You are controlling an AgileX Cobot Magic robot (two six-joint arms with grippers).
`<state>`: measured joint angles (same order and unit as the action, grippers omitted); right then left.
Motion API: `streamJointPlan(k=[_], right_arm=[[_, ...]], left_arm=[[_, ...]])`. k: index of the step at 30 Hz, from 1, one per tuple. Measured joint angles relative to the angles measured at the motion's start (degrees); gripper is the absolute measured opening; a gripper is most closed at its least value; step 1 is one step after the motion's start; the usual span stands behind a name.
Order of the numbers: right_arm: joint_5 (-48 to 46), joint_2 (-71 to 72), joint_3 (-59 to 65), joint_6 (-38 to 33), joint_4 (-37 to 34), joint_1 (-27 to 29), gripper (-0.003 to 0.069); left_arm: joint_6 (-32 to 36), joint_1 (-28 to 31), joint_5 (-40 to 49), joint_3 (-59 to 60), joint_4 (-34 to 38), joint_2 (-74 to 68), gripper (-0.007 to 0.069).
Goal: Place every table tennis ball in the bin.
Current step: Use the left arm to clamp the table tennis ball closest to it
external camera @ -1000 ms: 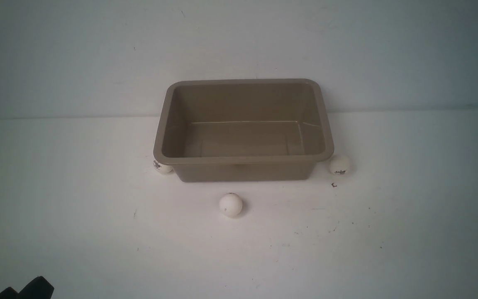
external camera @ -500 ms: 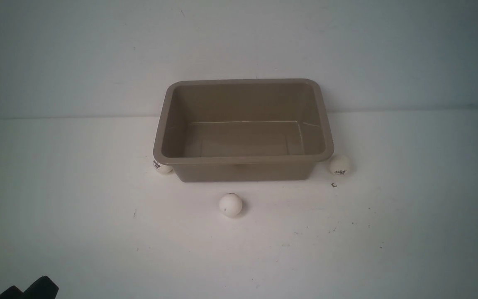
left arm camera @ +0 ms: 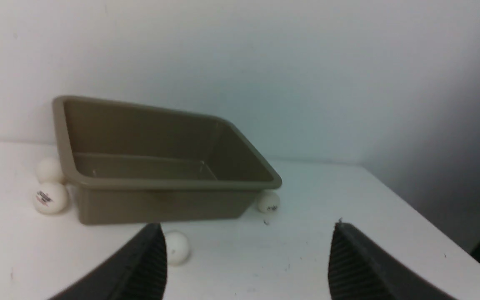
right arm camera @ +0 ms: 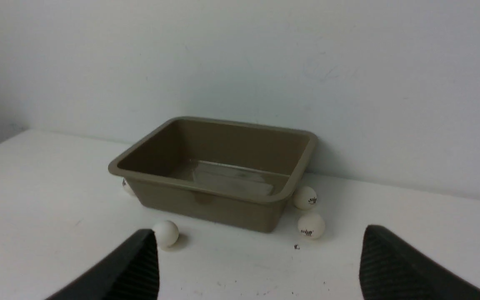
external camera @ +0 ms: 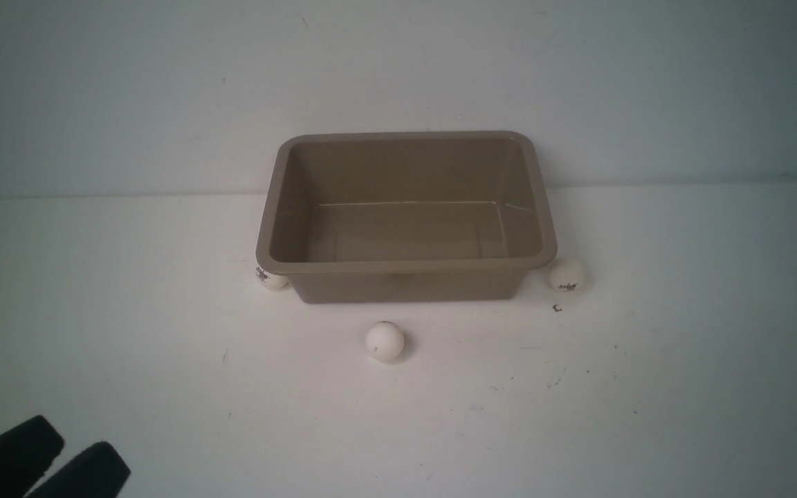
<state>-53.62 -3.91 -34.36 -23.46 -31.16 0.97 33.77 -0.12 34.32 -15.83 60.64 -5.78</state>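
table (external camera: 163, 360): white, matte, flecked with small dark specks and scuffs.
wall (external camera: 398, 69): plain and pale, rising from the table's far edge.
bin (external camera: 405, 266): upright mid-table, back near the wall; whether touching, hard to say.
front ball (external camera: 385, 341): on the table, apart before the bin.
left ball (external camera: 270, 277), right ball (external camera: 566, 274): by the bin's near corners.
rear left ball (left arm camera: 49, 170), rear right ball (right arm camera: 305, 197): just behind those, beside the bin.
left tool (left arm camera: 248, 227): jaws parted, nothing between.
right tool (right arm camera: 258, 241): jaws spread wide, empty.

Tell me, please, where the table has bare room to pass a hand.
Bare table lies right of the front ball, and between that ball and the left hand. Crowded: the bin's short ends, left-end ball and right-end ball close by.
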Motion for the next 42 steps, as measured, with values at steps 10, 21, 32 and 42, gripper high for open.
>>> streamJointPlan(k=[10, 21, 32, 42], right_arm=[[-7.9, -9.9, -6.3, -4.9, 0.5, -0.6, 0.0585], [-13.9, -27.8, -13.6, -9.0, 2.5, -0.6, 0.0585], [-5.6, -40.8, -15.5, -16.4, -2.3, -0.6, 0.0585], [-1.6, -49.0, -18.3, -23.6, -9.0, -0.6, 0.0585]], left_arm=[[12.2, 0.0, 6.5, -8.6, -2.0, -13.4, 0.0471], [14.2, 0.0, 7.5, -14.1, -13.6, -26.5, 0.0471], [25.5, 0.0, 7.9, -17.6, -3.5, -37.5, 0.0471], [27.0, 0.0, 9.0, -32.8, -4.3, -49.8, 0.0471]])
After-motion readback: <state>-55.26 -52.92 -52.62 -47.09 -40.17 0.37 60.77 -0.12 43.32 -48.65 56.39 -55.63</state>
